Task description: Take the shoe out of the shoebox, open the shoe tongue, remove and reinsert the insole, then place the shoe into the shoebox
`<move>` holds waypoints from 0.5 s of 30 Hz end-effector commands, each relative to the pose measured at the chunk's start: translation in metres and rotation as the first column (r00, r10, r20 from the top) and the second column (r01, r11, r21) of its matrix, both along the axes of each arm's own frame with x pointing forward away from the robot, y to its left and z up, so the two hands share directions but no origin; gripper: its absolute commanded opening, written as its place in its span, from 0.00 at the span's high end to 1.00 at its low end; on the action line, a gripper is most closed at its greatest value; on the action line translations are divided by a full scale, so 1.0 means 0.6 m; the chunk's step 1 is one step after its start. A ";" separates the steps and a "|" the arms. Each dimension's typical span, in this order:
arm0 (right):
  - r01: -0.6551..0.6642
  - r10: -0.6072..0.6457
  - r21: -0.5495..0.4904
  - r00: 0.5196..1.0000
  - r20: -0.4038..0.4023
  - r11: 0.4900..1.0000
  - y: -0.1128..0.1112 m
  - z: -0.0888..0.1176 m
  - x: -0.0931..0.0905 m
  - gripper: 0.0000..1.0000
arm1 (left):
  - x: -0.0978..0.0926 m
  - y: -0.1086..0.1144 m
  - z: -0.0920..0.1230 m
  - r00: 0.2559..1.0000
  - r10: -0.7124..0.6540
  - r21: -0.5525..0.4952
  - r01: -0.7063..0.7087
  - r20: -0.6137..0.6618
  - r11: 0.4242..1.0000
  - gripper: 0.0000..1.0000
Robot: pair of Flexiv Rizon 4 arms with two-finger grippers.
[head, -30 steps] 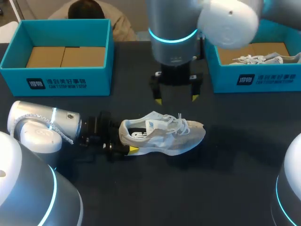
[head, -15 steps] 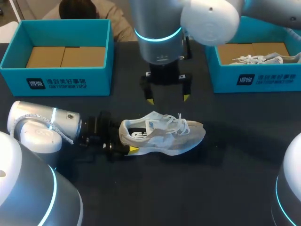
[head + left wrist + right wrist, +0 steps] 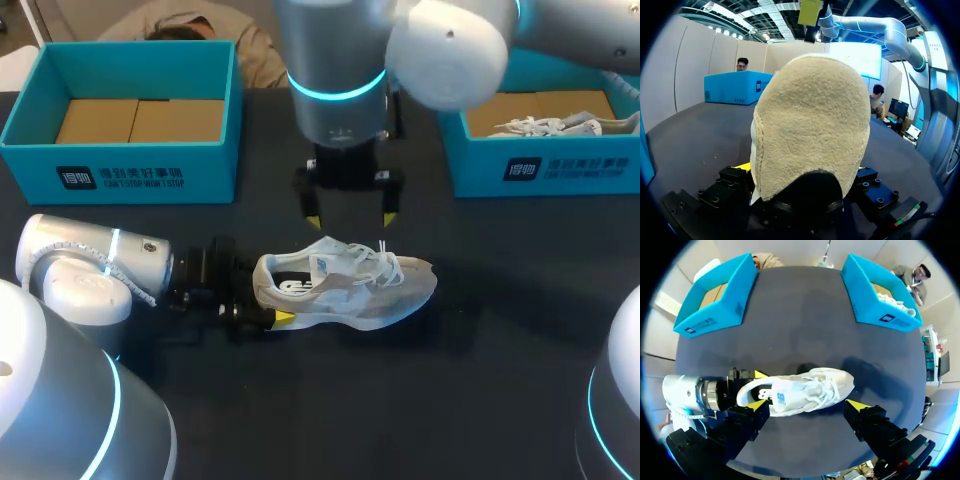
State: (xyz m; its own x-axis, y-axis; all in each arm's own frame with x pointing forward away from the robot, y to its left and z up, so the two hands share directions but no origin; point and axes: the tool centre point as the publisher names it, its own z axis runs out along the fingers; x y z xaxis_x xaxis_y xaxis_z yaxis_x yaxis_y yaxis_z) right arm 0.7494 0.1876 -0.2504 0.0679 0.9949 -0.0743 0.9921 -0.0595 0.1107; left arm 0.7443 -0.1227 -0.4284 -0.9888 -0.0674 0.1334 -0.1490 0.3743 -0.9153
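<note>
A beige and white shoe (image 3: 350,285) stands upright on the dark table, toe pointing right, laces and tongue up. My left gripper (image 3: 268,296) lies low on the table and is shut on the shoe's heel (image 3: 810,125); one yellow fingertip (image 3: 284,318) shows on the heel's near side. The right gripper (image 3: 349,219) hangs open just above and behind the shoe's opening, touching nothing. From the right wrist, the shoe (image 3: 797,390) lies under the right gripper (image 3: 807,405), between its spread fingers.
A teal shoebox (image 3: 130,168) with brown cardboard inside stands at the back left. A second teal shoebox (image 3: 545,172) at the back right holds another pale shoe (image 3: 555,125). Bare table lies in front of and to the right of the shoe.
My right arm has shifted left and come down a little toward the shoe, its fingers staying open. The left gripper and the shoe have not moved.
</note>
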 end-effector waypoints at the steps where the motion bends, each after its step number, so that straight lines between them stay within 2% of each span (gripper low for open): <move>1: 0.009 -0.008 -0.002 1.000 0.018 1.000 0.014 -0.017 -0.018 0.00 | 0.000 -0.002 -0.007 1.000 0.002 0.004 -0.002 -0.001 1.000 1.00; 13: 0.029 -0.029 -0.088 1.000 0.005 0.996 0.055 -0.046 -0.039 0.00 | 0.000 -0.002 -0.007 1.000 0.002 0.004 -0.002 -0.001 1.000 1.00; 15: 0.035 -0.038 -0.125 0.999 -0.020 0.992 0.059 -0.055 -0.040 0.00 | 0.000 -0.002 -0.007 1.000 0.002 0.004 -0.002 -0.001 1.000 1.00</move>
